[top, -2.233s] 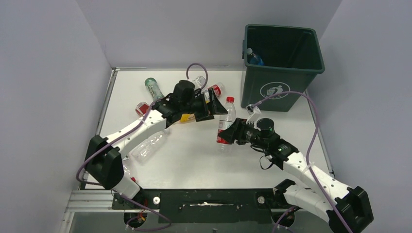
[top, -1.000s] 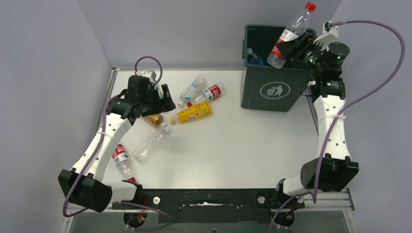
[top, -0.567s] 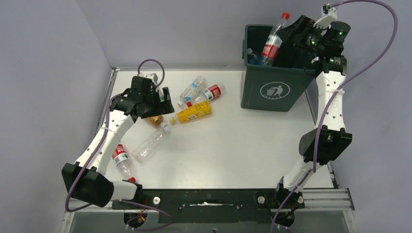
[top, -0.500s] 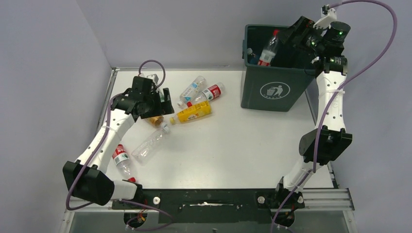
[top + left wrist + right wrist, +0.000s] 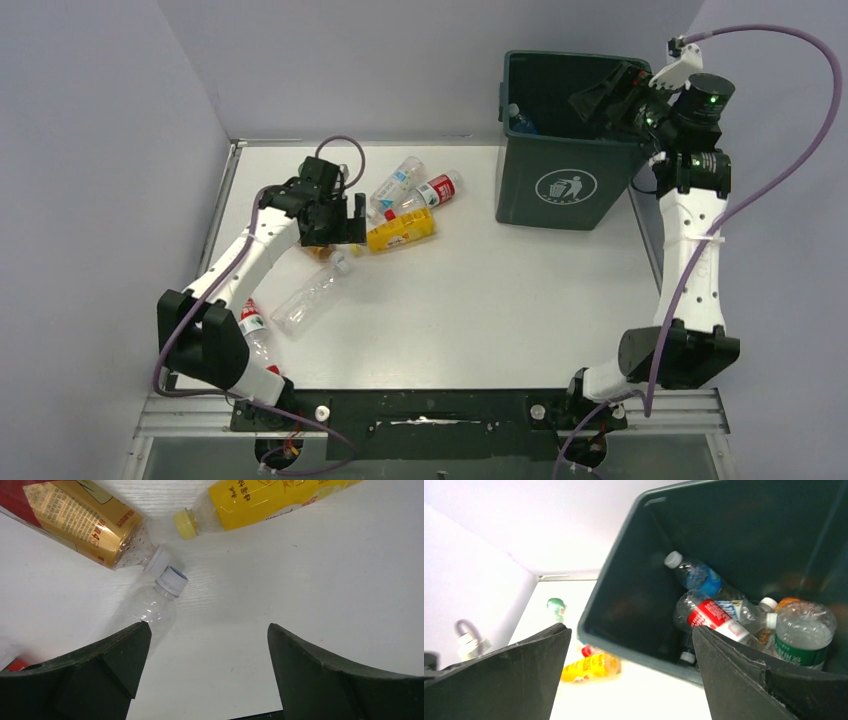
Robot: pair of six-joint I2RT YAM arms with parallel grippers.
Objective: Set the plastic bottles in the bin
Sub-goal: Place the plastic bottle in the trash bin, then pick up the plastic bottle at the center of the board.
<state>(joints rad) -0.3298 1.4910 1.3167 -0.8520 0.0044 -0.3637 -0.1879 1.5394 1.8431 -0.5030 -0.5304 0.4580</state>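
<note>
The dark green bin [image 5: 575, 190] stands at the back right. My right gripper [image 5: 600, 100] hangs open over its mouth, holding nothing. Inside the bin [image 5: 724, 520] lie several plastic bottles, among them a blue-labelled one [image 5: 701, 577], a red-labelled one [image 5: 716, 620] and a green-labelled one [image 5: 806, 635]. My left gripper [image 5: 335, 225] is open and empty just above the table. It hovers over the cap end of a clear bottle [image 5: 150, 607], between an amber bottle [image 5: 85, 522] and a yellow bottle [image 5: 260, 500].
Two clear bottles, one of them red-labelled, lie behind the yellow bottle [image 5: 400, 230]. A crushed clear bottle [image 5: 310, 295] and a red-labelled bottle [image 5: 250, 325] lie by the left arm. A green-capped bottle [image 5: 555, 607] lies near the left wall. The white table [image 5: 500, 300] is walled.
My right gripper opened above the bin and the red-labelled bottle dropped in. My left gripper moved left, then slightly back right towards the yellow bottle.
</note>
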